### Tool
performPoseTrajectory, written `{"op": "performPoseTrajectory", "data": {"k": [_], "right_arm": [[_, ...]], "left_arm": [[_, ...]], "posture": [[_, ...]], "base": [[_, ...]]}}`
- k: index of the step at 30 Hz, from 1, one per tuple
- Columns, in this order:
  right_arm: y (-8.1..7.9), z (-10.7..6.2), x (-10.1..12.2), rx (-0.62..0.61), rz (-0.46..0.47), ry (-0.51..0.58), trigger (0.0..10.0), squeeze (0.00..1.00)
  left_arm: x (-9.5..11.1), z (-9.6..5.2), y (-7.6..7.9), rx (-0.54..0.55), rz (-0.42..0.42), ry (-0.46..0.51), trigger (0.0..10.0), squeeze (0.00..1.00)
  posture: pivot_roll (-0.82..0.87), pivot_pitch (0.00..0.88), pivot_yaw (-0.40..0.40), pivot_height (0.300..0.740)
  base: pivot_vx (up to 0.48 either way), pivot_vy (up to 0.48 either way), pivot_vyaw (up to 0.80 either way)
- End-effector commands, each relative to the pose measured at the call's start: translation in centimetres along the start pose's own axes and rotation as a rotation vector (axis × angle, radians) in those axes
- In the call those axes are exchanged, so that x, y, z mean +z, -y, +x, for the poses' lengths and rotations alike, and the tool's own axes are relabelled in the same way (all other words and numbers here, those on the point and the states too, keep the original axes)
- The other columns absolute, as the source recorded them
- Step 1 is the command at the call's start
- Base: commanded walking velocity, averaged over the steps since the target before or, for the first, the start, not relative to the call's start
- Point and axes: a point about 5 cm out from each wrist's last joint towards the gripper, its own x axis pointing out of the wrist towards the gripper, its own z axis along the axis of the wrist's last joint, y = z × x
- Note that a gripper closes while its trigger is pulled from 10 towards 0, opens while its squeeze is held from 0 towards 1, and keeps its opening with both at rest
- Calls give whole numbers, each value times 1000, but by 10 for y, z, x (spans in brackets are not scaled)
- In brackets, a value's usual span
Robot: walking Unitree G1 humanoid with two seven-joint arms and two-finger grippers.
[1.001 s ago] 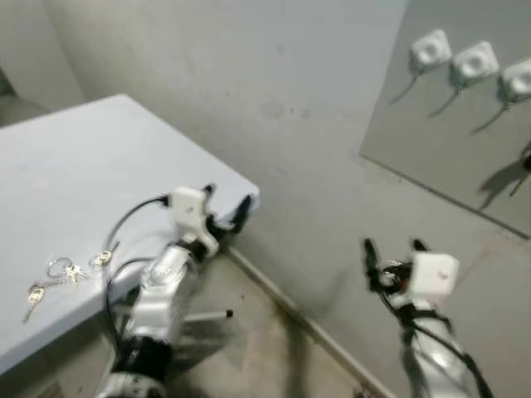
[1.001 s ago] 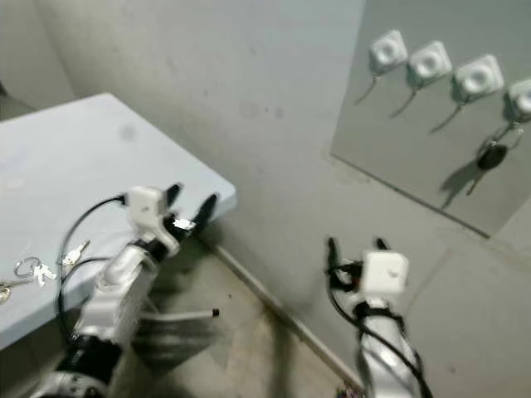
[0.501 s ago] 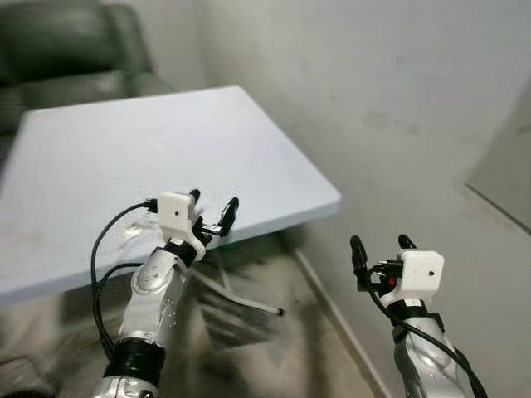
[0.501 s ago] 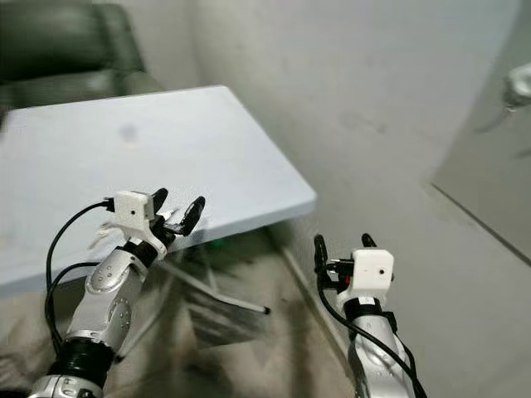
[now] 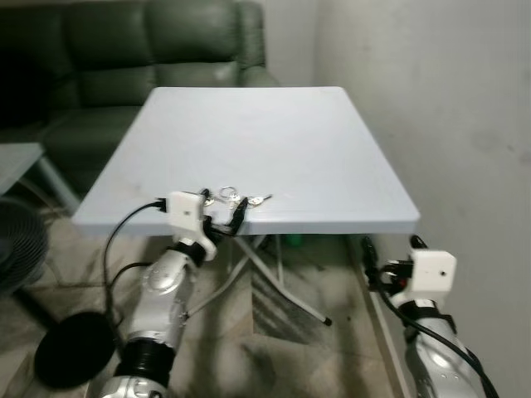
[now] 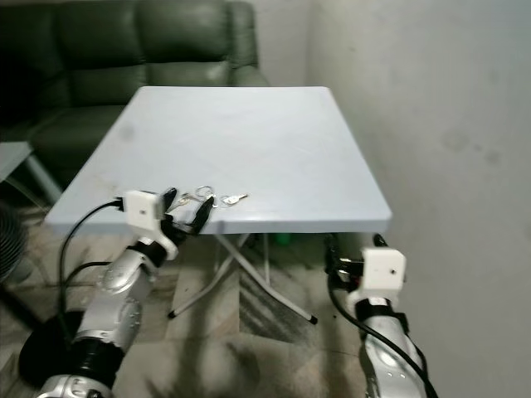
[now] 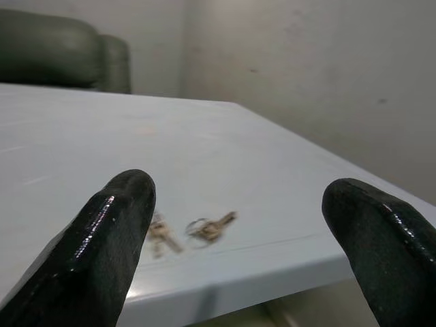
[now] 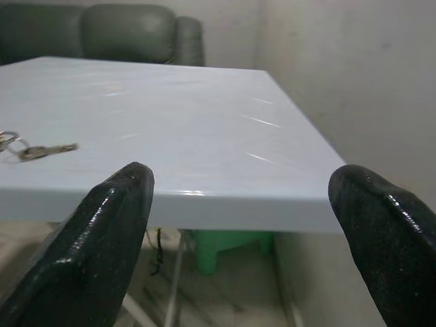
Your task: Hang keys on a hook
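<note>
We take the desk (image 5: 315, 157) as our landmark, a pale square top with a dark green sofa (image 5: 124, 50) beyond its far edge. At the desk's near edge, towards our left, our left pincer (image 5: 222, 217) hangs a little above the top, its two black fingers spread wide and empty. We judge it is held there because the keys (image 5: 235, 199) lie just past its tips, so a short reach forward and down would bring them between the fingers. The keys rest flat on the desk, close to that near edge: a small bunch with rings and one key pointing off towards the right. Nothing is gripping them, so the pick-up is not yet done. In front of the desk's near right corner, our right pincer (image 6: 355, 249) waits with fingers also apart and empty, well away from the keys, likely kept free. We see no container on the desk and no hook from here.
</note>
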Motion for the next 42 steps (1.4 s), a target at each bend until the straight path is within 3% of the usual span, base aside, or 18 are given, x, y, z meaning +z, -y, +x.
{"op": "performPoseTrajectory", "data": {"k": [1, 4, 15, 42], "right_arm": [[-8, 3, 5, 27, 23, 21, 10000, 0], [-9, 3, 5, 22, 62, 16, 10000, 0], [-9, 2, 5, 33, 72, 19, 10000, 0], [-11, 1, 3, 57, 75, 6, 10000, 0]], "left_arm": [[2, -3, -11, 35, 11, -9, 10000, 0], [1, -3, -11, 36, 3, -16, 10000, 0], [0, -2, -12, 40, 8, -33, 10000, 0], [-4, -1, -15, 63, 44, -70, 10000, 0]], "posture": [[-17, 0, -4, 740], [-18, 0, -4, 740], [-20, 0, -2, 740], [-13, 0, -11, 740]], "base": [[0, 0, 763], [0, 0, 0], [0, 152, 0], [0, 473, 0]]}}
